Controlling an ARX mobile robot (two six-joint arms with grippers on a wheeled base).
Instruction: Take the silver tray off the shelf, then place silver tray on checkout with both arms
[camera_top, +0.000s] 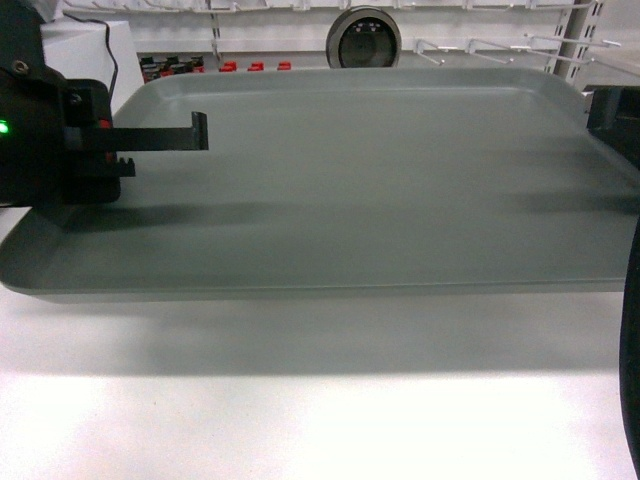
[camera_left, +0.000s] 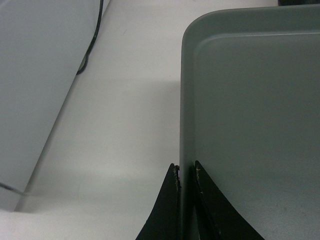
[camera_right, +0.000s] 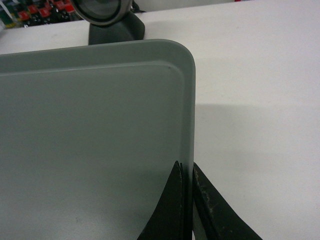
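Note:
The silver tray (camera_top: 350, 180) spreads wide across the head view, held level just above the white checkout (camera_top: 300, 400), which carries its shadow. My left gripper (camera_top: 150, 150) is shut on the tray's left rim. In the left wrist view its two black fingers pinch that rim (camera_left: 186, 167) beside the tray (camera_left: 250, 125). My right gripper (camera_top: 612, 115) is shut on the right rim, mostly cut off by the frame edge. In the right wrist view it clamps the rim (camera_right: 188, 167) near the tray's (camera_right: 90, 140) far right corner. White shelf rails (camera_top: 480, 45) run behind.
A round silver device on a dark base (camera_top: 363, 38) stands just beyond the tray's far edge. A white box (camera_left: 35, 75) with a black cable (camera_left: 92, 45) sits left of the tray. Red-labelled goods (camera_top: 230, 66) line the back.

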